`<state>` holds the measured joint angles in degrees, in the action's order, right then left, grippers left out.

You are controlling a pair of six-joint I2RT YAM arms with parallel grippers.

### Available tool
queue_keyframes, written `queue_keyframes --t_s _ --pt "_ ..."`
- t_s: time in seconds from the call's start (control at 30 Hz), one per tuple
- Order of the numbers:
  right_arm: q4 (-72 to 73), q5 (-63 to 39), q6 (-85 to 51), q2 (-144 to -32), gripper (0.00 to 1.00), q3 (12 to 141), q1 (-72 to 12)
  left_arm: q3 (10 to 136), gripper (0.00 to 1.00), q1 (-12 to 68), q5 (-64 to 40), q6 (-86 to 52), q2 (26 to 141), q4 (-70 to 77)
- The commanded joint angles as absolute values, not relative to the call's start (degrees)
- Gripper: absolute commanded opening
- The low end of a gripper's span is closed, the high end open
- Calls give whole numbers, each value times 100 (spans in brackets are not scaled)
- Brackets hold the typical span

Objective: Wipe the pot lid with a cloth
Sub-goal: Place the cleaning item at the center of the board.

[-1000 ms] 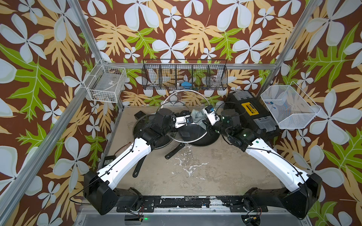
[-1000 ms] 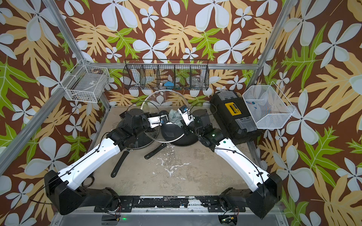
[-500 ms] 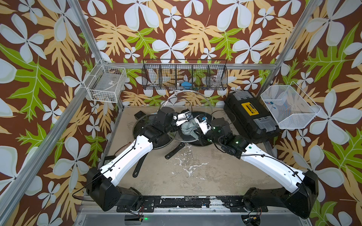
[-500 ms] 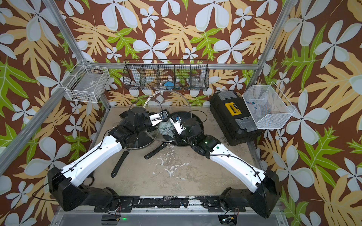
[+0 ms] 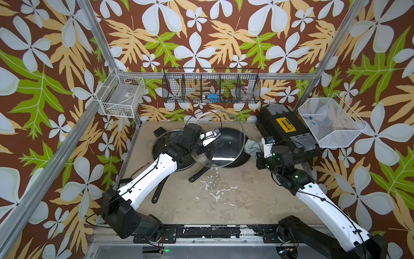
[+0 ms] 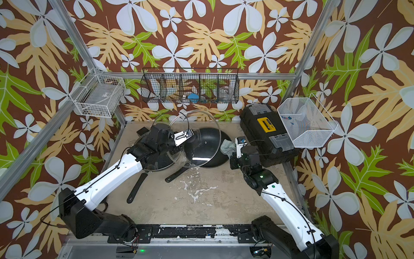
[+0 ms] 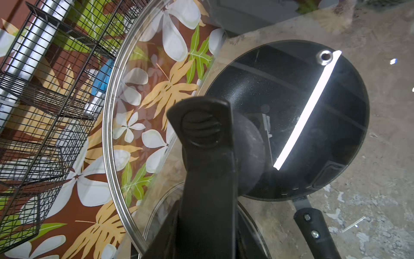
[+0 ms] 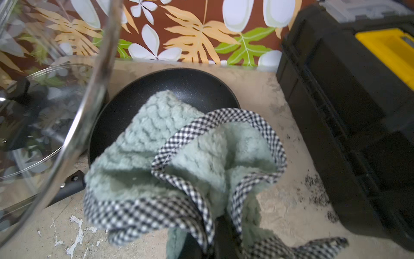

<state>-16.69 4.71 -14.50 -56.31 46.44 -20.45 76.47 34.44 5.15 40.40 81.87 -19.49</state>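
While both top views gave just a pale bundle at the right hand (image 5: 260, 149), the right wrist view caught the cloth (image 8: 156, 139) close up: fluffy teal-green pile, black-and-white checked hem, bunched and clenched in that hand above the desk (image 5: 224, 197), over the black pan's (image 8: 190, 85) edge, with a gap to the pot lid's (image 5: 220, 125) rim. Only the left wrist view showed the left hand (image 7: 215, 139) clamped on the tilted lid's black knob (image 7: 248, 154).

I see my left arm (image 5: 154, 175) and right arm (image 5: 320, 204) in white shells between black joints, thin black cables clipped along each, small green lights on the right one.
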Motion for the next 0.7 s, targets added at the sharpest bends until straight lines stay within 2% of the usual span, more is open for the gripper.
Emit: queue_keyframes --t_s 0.0,0.23,0.43,0.67 --pt "-1948 973 -2180 -5645 0 4412 -1842 7682 0 3445 407 3710 8158 -1342" --pt "-1696 629 -2880 -5922 0 3538 -1318 7741 0 3445 363 3735 8145 -1398" --pt "-1492 375 -3058 -6362 0 3449 -1257 7766 0 3445 164 3876 8180 -1485" --pt "-1525 398 -2758 -6127 0 3589 -1258 8395 0 3462 158 3552 9035 -1914"
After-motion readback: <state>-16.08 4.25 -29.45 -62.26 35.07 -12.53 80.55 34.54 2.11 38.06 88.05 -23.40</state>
